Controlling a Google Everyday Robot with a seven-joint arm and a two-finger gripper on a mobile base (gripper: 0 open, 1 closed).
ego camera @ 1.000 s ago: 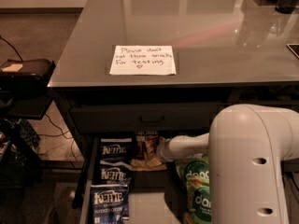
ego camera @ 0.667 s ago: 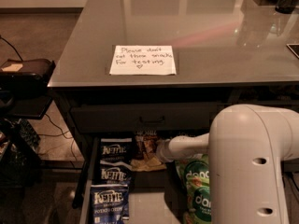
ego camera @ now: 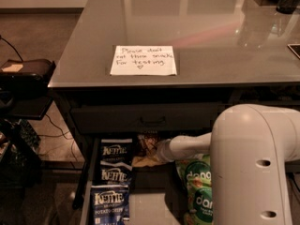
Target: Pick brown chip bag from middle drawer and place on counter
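Note:
The middle drawer [ego camera: 151,206] is pulled open below the counter [ego camera: 197,27]. The brown chip bag [ego camera: 143,148] lies at the back of the drawer, between the blue bags and the green bags, partly in shadow under the closed drawer front above. My gripper [ego camera: 153,153] is at the end of the white forearm [ego camera: 187,145], which reaches in from the right. It is down in the drawer, right at the brown bag's right side. The bag's cream edge shows below it.
Three blue Kettle bags [ego camera: 114,175] lie in a column on the drawer's left. Green dang bags [ego camera: 199,187] lie on its right. A handwritten paper note [ego camera: 143,60] sits on the counter's front. My large white arm link [ego camera: 255,168] covers the lower right. Black equipment [ego camera: 26,74] and cables stand on the left.

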